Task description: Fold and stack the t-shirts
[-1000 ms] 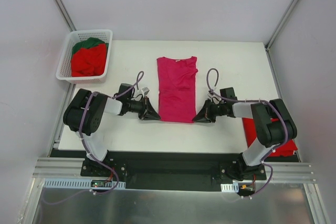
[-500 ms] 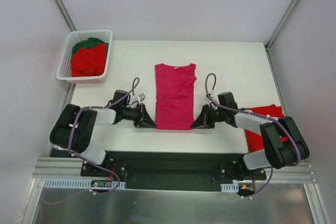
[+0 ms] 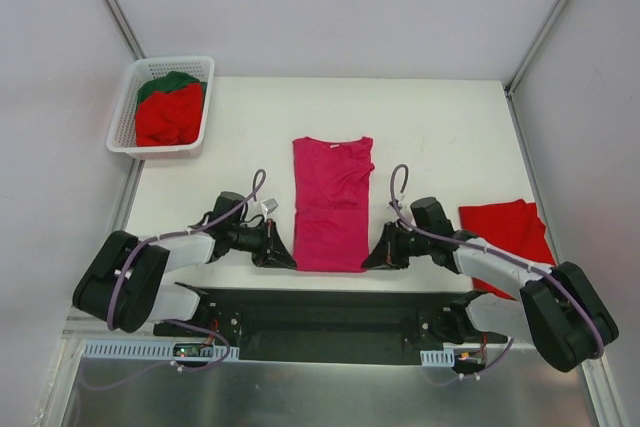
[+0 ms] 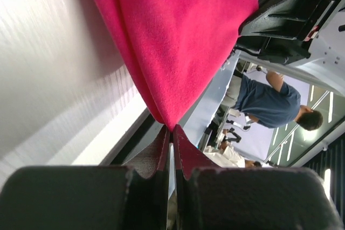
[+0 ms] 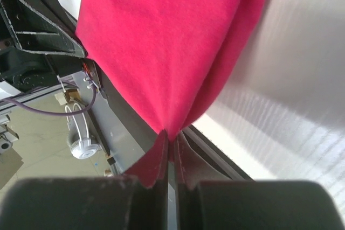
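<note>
now the pink shirt [image 3: 333, 204] lies flat on the table [image 3: 440, 127], folded into a long narrow strip, with its neck end away from the arms and its hem at the near edge. the left gripper [image 3: 282, 254] is clamped on the shirt's near left corner and the right gripper [image 3: 375, 255] on its near right corner. both arms reach low along the near edge, pointing inward at each other. in the left wrist view the fingers [image 4: 153, 160] are pinched tight with only a sliver between them, and pink cloth fans out from the pinch in a doubled layer. the right wrist view shows the same, with fingers [image 5: 153, 160] closed on a pink corner and the cloth spreading away over the white table. a folded red shirt [image 3: 505, 232] lies to the right, well apart from the pink shirt. at the far left corner the basket [image 3: 155, 150] holds crumpled red shirts [image 3: 168, 119], with a green shirt [image 3: 172, 80] at its far side
</note>
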Motion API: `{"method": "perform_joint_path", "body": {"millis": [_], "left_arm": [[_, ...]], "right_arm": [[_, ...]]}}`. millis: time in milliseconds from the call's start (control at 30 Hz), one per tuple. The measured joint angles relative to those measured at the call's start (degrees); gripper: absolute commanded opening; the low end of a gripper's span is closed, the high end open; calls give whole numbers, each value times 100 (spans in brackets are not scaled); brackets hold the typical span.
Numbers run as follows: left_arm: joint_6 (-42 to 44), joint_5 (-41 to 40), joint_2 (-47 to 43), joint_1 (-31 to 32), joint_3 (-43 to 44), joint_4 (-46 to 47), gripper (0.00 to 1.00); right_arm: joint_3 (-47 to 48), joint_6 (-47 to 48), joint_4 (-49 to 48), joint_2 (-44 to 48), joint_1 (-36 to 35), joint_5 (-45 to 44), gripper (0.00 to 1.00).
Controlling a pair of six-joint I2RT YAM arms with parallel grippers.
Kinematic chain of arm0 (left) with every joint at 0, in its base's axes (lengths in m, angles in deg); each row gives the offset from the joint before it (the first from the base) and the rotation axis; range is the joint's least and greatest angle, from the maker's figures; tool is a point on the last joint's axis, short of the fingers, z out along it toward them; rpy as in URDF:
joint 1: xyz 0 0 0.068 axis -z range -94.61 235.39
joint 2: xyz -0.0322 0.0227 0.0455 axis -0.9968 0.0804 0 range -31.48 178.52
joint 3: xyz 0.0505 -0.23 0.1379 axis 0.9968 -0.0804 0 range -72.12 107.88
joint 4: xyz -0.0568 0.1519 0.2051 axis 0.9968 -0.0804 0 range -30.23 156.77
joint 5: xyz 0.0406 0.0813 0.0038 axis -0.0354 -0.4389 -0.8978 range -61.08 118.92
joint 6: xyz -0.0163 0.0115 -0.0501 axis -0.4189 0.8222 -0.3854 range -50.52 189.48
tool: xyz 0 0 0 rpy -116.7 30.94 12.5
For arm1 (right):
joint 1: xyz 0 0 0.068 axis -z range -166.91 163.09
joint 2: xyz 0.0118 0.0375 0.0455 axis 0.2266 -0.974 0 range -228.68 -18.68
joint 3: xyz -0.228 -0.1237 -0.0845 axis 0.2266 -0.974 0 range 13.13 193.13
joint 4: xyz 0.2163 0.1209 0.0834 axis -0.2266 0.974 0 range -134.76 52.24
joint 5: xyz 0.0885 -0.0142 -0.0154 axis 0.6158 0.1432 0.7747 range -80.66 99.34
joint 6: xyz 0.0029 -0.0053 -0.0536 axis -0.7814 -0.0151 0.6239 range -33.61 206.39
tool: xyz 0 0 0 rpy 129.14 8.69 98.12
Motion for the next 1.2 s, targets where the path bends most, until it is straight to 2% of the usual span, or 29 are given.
{"method": "perform_joint_path", "body": {"millis": [200,467,567,867,1200], "left_arm": [[-256,-160,-776,195,-308,-76,0],[-503,-302,-1399,323,-323,-374,0],[-490,-328,-1447,326,-33,-719,0],[-164,-433,-1305,326,1593,-1565,0],[190,-490,-1213,302,2398,-2328,0]], "right_arm": [[-236,-179,192,664,-326,-245,1],[-214,-166,879,1329,-393,-435,1],[76,-37,1316,1346,-393,-496,1],[1534,535,2341,1080,-393,-647,1],[2632,981,3032,848,17,-697,1]]}}
